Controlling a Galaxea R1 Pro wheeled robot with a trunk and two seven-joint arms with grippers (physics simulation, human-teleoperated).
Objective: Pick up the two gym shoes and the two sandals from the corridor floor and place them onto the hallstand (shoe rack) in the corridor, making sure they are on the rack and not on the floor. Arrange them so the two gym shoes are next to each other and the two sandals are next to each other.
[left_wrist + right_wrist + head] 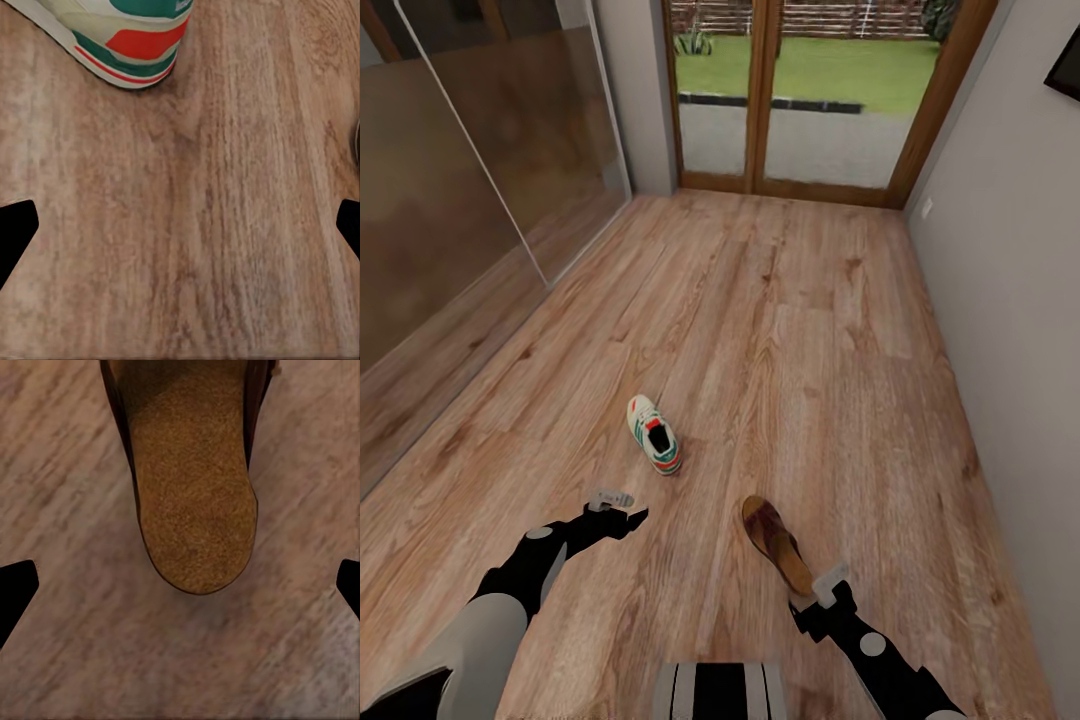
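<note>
1. Wood-grain corridor floor (780,330) runs from the robot toward glazed doors (805,90) at twelve o'clock, with a grey wall (1010,300) along the three o'clock side and a glass partition (470,180) along the nine o'clock side.
2. One gym shoe (654,434) lies on the floor just left of the head view's centre, sole down. In the left wrist view one end of it (127,41) is near the frame edge, well ahead of the fingertips.
3. One sandal (776,543) lies on the floor at about five o'clock from the gym shoe, apart from it. In the right wrist view the rounded end of its footbed (195,495) sits between and just ahead of the fingertips.
4. Left tool (618,512): spread and empty, low over the floor at about seven o'clock of the gym shoe, near but not touching.
5. Right tool (822,592): spread and empty, just beside the near end of the sandal; contact cannot be confirmed.
6. Judgement: the pick-up step is in hand, with both arms lined up on their items and nothing grasped yet.
7. Judgement: the next move calls for advancing each tool until the item sits between its fingers, then pressing together and lifting. The sandal is flat and thin, so a low, level approach looks necessary.
</note>
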